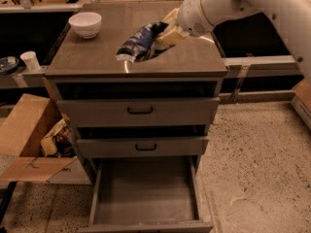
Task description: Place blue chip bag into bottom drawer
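The blue chip bag (137,43) is crumpled dark-blue foil with white markings. My gripper (164,33) is shut on its right end and holds it just above the cabinet top (97,57), the free end hanging toward the front left. The white arm comes in from the upper right. The bottom drawer (145,191) is pulled out below, with a bare grey floor and low side walls. It holds nothing. The two drawers above it show grey fronts with black handles.
A white bowl (85,24) stands at the back left of the cabinet top. An open cardboard box (34,140) with clutter sits on the floor left of the cabinet. A white cup (31,60) stands on a shelf at the far left. Speckled floor lies to the right.
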Tool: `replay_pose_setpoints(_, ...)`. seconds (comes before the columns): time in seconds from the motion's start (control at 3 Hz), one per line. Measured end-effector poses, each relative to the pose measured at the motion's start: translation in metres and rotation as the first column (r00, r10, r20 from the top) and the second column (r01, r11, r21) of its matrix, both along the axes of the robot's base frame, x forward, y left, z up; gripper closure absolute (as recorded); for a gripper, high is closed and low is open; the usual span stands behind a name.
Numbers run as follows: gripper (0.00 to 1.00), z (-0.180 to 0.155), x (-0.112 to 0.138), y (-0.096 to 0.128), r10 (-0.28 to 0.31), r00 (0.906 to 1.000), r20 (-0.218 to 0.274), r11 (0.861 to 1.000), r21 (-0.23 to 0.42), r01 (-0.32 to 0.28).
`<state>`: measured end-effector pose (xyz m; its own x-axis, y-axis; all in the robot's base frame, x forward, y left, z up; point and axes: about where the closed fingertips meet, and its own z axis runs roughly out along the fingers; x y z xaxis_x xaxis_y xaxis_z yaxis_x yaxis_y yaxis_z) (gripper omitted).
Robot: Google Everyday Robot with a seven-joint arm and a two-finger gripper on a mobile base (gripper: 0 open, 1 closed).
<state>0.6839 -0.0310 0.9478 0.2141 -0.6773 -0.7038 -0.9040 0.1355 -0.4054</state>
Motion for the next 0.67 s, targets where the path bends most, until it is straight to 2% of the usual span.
replay_pose_setpoints(0.33,1.00,-0.009,-0.049,-0.009,-0.013,0.9999,-0.003,1.000,-0.001,0.013)
replay_pose_setpoints(0.67,1.00,-0.087,-0.090,-0.006,0.000,0.9869,-0.161,1.000,-0.023,-0.004)
